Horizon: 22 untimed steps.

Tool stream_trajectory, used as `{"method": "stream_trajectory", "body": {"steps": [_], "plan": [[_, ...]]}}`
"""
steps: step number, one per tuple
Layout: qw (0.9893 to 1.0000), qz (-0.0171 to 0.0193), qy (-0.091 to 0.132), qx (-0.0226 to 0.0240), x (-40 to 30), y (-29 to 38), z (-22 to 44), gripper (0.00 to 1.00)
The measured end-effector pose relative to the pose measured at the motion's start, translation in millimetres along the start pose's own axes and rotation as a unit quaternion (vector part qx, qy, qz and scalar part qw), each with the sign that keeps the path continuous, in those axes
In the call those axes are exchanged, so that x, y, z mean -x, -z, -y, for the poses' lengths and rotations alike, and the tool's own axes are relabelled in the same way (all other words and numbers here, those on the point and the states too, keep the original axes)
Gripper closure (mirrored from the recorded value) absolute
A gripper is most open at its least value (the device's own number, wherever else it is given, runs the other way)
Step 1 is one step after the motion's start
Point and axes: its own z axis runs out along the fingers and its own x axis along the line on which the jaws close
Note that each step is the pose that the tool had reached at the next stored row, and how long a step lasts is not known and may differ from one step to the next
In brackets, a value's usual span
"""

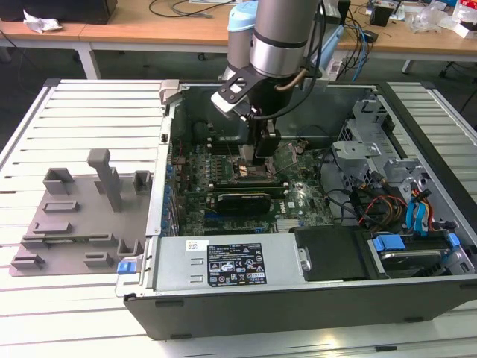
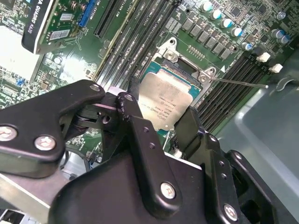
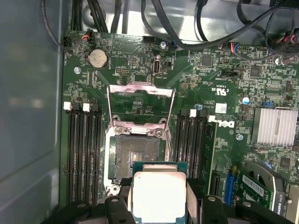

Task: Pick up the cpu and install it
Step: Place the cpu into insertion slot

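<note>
The cpu (image 3: 159, 193), a small square chip with a silvery-white top, is clamped flat between two black fingers (image 2: 133, 116) of my gripper (image 3: 159, 207), which is shut on it. It hovers just above the open motherboard socket (image 3: 133, 158) and overlaps the socket's near edge in the first wrist view. The socket's metal load frame (image 3: 140, 100) is flipped up behind it. In the second wrist view the cpu (image 2: 166, 100) sits tilted over the socket's metal frame (image 2: 187, 65). In the exterior view my gripper (image 1: 262, 155) reaches down into the open computer case (image 1: 298, 313).
Memory slots (image 3: 84, 154) flank the socket on both sides. A black expansion card (image 1: 242, 200) lies in front of the socket, with a silver power supply (image 1: 231, 261) nearer the case front. A grey tray (image 1: 74, 216) rests on the slatted table on the exterior view's left. Cables and drive bays (image 1: 395, 194) fill the exterior view's right.
</note>
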Motion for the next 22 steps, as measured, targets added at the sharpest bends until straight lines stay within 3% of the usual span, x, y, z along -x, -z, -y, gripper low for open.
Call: {"method": "stream_trajectory", "body": {"steps": [15, 22], "plan": [[1.0000, 0.0000, 0.000, 0.0000, -0.6, -22.3, -1.6, 0.45], [1.0000, -0.0001, 0.000, 0.0000, -0.9, -29.1, -2.1, 0.45]]}}
